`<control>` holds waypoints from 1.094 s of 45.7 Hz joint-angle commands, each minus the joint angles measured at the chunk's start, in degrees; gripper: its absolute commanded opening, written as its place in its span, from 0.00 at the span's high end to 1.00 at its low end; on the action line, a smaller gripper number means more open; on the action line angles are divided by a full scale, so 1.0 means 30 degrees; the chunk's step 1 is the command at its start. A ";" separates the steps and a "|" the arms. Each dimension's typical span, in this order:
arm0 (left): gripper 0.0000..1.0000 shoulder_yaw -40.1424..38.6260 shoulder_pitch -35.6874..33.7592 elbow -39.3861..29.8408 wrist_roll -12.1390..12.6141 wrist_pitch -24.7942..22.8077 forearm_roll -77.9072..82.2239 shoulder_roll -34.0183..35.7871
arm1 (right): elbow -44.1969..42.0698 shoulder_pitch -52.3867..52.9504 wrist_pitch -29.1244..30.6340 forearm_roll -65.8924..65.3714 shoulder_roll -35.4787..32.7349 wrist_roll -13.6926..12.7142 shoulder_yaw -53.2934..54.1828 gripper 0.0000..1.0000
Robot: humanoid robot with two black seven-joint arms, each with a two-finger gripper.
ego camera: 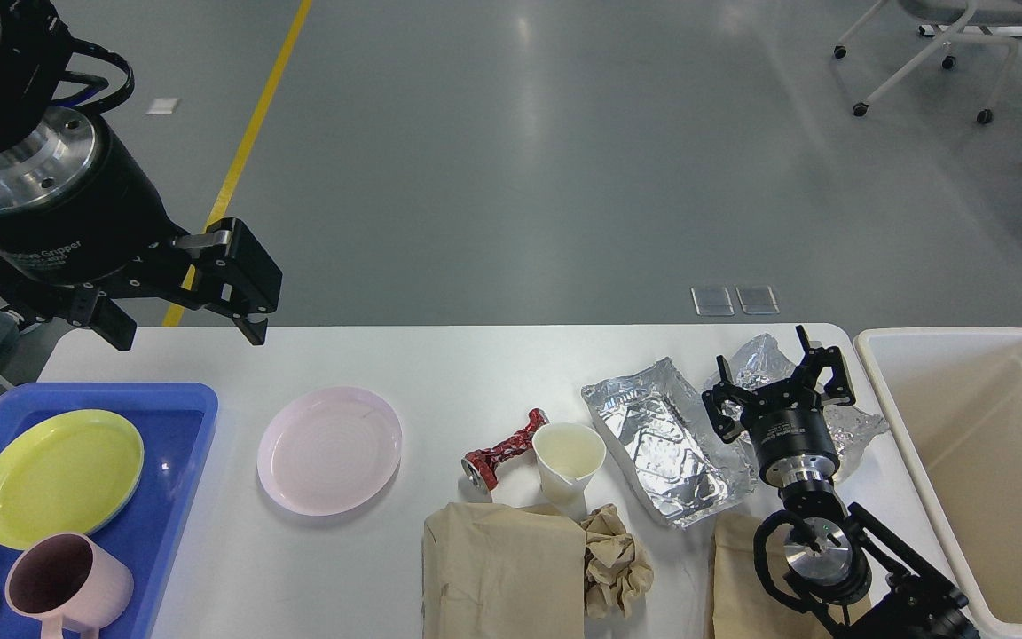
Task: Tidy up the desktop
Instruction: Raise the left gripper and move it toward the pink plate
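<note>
The white desktop [475, 364] holds a pink plate [330, 449], a crushed red can [504, 450], a cream paper cup [568, 460], brown paper bags [502, 568], crumpled brown paper [617, 568], a foil tray [666, 439] and crumpled foil [764, 359]. My left gripper [187, 333] hangs open and empty high above the desktop's far left, above and left of the pink plate. My right gripper [777, 377] is open and empty, over the crumpled foil beside the foil tray.
A blue tray [176, 461] at the left edge holds a yellow-green plate [58, 477] and a pink mug [67, 586]. A beige bin [906, 426] stands off the right end. Another brown bag [737, 577] lies under my right arm. An office chair [937, 44] stands far back.
</note>
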 commanded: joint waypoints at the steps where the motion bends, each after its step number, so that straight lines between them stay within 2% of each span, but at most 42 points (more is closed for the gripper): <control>1: 0.04 0.0013 0.0335 -0.0009 -0.0010 0.0021 -0.0181 -0.0017 | 0.0002 0.0000 0.0008 0.0000 -0.0016 0.0001 0.0000 0.00; 21: 0.04 -0.0280 0.1241 0.0957 -0.0097 0.0197 -0.0064 0.0246 | 0.0002 0.0000 0.0008 0.0000 -0.0016 0.0001 0.0000 0.00; 26: 0.04 -0.0660 0.3494 0.1863 -0.0215 0.0606 -0.0211 0.0393 | 0.0002 0.0000 0.0008 0.0000 -0.0016 0.0001 0.0000 0.00; 31: 0.04 -0.1158 0.6978 0.3941 -0.0039 0.1250 -0.0444 0.0100 | 0.0002 0.0000 0.0008 0.0000 -0.0016 0.0001 0.0000 0.00; 41: 0.07 -0.1393 1.2547 0.6903 -0.0010 0.1778 -0.3518 0.0480 | 0.0002 0.0000 0.0008 0.0000 0.0013 0.0001 0.0000 0.00; 45: 0.07 -0.1744 1.4480 0.7168 0.0020 0.3325 -0.5158 0.0656 | 0.0031 0.0000 -0.0021 0.0000 0.0013 0.0001 0.0000 0.00; 50: 0.07 -0.1833 1.6855 0.7286 0.0282 0.7601 -0.6274 0.0803 | 0.0031 0.0000 0.0008 0.0000 0.0013 0.0001 0.0000 0.00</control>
